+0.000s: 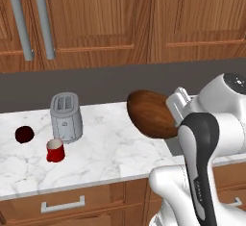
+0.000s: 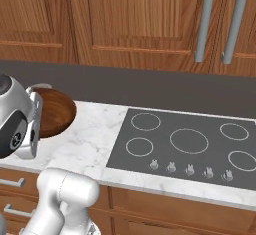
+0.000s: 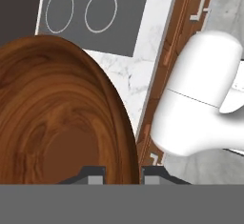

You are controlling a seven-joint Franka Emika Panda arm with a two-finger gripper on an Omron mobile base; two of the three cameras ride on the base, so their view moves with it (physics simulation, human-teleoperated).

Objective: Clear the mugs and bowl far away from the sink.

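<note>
The bowl, round glossy brown wood, hangs tilted above the marble tabletop, its rim clamped in the claw. Toward the tabletop's left end stand the red mug, the rounder maroon mug and a silver toaster, with bare marble between them and the bowl. The flat stovetop lies on the bowl's other side.

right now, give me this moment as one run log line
end effector: shut on wooden bowl rim | wooden bowl: lifted, tilted, above counter | red mug: on counter by toaster | maroon mug: on counter, left of toaster
</note>
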